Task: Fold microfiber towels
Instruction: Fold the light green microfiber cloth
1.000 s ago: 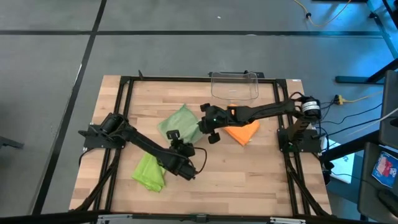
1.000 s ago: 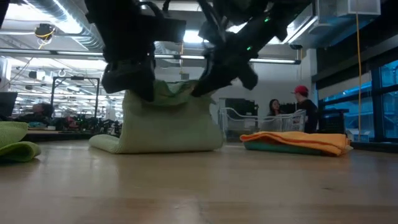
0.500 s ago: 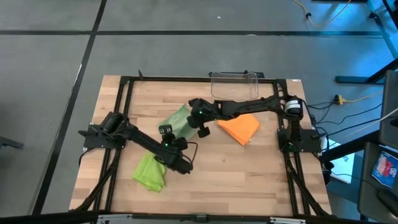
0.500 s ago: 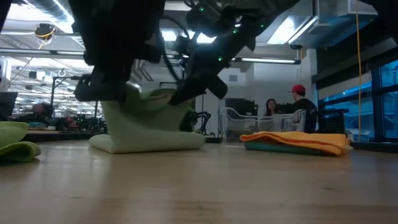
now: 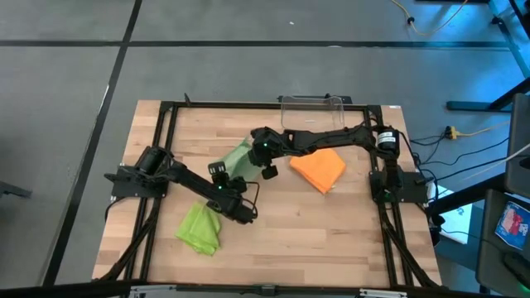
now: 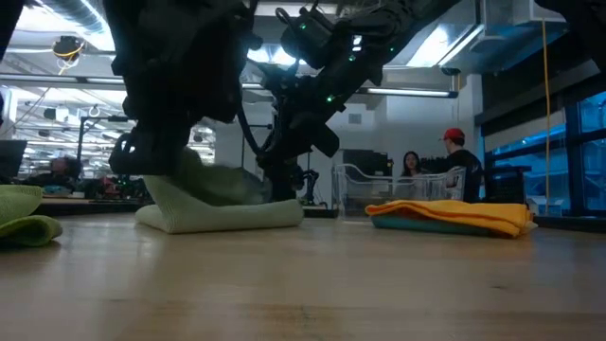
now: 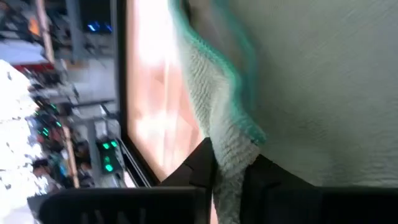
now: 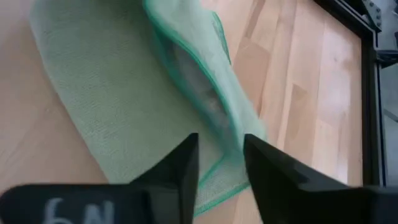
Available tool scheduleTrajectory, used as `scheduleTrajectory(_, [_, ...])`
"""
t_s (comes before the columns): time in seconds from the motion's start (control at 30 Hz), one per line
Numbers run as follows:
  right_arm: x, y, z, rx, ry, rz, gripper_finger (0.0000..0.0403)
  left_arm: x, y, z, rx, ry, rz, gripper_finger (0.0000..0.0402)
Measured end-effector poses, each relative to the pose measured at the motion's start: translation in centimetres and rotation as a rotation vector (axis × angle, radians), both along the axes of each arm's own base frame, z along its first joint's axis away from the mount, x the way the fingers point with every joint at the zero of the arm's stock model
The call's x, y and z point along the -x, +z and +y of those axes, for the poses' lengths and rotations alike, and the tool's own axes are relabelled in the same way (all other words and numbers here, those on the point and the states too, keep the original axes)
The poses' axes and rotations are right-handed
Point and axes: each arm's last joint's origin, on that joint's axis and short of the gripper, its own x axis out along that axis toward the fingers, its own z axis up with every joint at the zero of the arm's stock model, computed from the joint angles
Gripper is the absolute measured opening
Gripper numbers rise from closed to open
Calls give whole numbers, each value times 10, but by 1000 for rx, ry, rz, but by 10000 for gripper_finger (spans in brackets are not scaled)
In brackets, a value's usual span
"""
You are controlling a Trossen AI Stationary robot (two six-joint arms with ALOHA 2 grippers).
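L fingers (image 7: pixel 202 165) sit narrowly parted w/ the sage towel's (image 5: pixel 236 159) hemmed edge running between them; whether they pinch it I can't tell; R fingers (image 8: pixel 180 168) stand apart, the cloth's corner lying in the gap, seemingly loose. L gripper (image 5: pixel 222 178) is at the towel's 7 o'clock, R gripper (image 5: pixel 263 161) at its 3 o'clock, prob. to lay the top layer flat onto the fold. Towel lies doubled at table centre; orange towel (image 5: pixel 319 169) folded at 3 o'clock, lime towel (image 5: pixel 199 229) at 7 o'clock.
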Motion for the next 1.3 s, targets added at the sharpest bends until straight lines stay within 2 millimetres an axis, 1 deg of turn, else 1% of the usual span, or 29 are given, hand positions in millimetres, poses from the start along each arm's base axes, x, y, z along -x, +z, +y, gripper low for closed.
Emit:
scheduleTrajectory(0.13, [1,0,-6,8,-49,-6,171,0,0,5,19,49,-2,66])
scheduleTrajectory(0.23, [1,1,-9,50,-107,-1,199,1,1,6,10,57,11,85])
scheduleTrajectory(0.37, [9,1,-10,111,-180,78,222,8,9,7,-51,123,35,101])
scheduleTrajectory(0.43, [17,3,-8,71,-203,135,226,9,14,6,-40,131,-19,102])
scheduleTrajectory(0.6, [39,19,-2,-118,-183,247,227,20,47,-5,-6,150,-198,103])
scheduleTrajectory(0.73, [58,33,-5,-268,-174,319,225,39,83,-11,43,224,-441,103])
scheduleTrajectory(0.83, [68,36,-7,-378,-144,364,221,53,99,-14,100,292,-602,103])
scheduleTrajectory(0.9, [78,33,-6,-435,-121,390,219,63,106,-16,135,329,-674,103])
scheduleTrajectory(1.0, [99,25,-3,-477,-132,424,217,75,102,-21,176,361,-750,103])
scheduleTrajectory(1.1, [119,16,1,-485,-150,364,215,84,90,-24,201,398,-793,103])
scheduleTrajectory(1.2, [132,10,4,-480,-146,208,213,91,73,-22,209,468,-790,103])
scheduleTrajectory(1.3, [135,10,5,-506,-162,-24,213,99,58,-17,176,536,-770,103])
